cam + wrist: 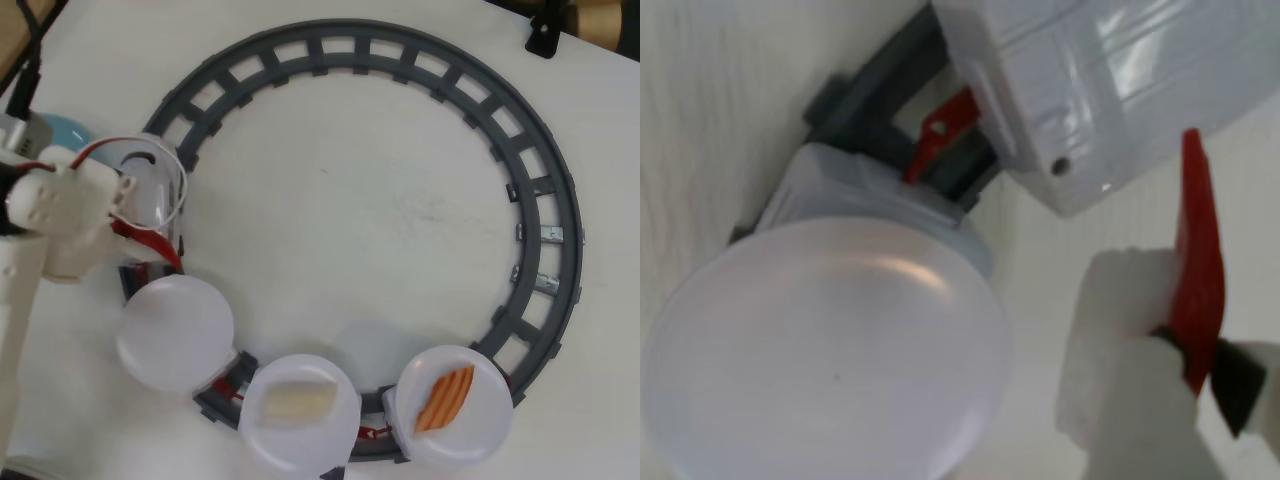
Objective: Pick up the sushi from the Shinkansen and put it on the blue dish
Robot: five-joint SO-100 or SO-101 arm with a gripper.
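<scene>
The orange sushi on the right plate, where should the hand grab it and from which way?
Come straight down from above and pinch the orange sushi across its narrow width. It lies flat and slanted on its white plate, so turn the fingers crosswise to its long, tilted axis.

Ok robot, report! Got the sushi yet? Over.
Pincer looks shut on sushi, beside train. Dish close, partly under arm. Path looks clear.
</scene>
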